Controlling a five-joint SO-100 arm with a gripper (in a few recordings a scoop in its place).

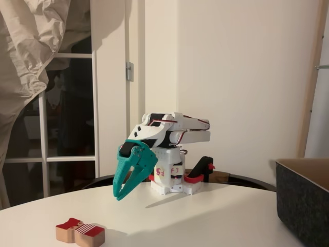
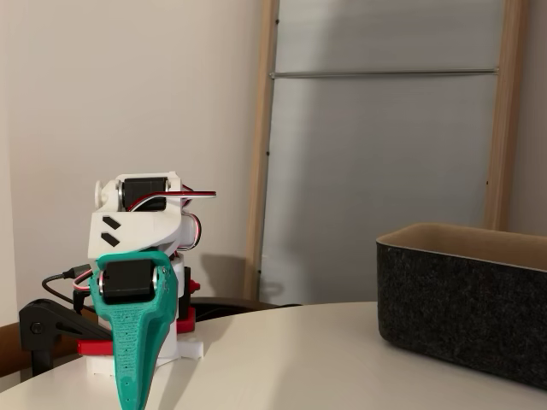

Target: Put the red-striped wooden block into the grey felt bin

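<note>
I read this as a room in a home rather than a lab. My arm is clamped to a round white table [image 1: 216,218], the sort used for dining, set against plain cream walls. In a fixed view I see a white-framed glazed door [image 1: 69,123] with a hinge on its frame and a crumpled pale cloth [image 1: 28,46] hanging over its top corner. In a fixed view a light wooden frame with a metal rail [image 2: 380,74] stands behind the table, like household shelving
</note>
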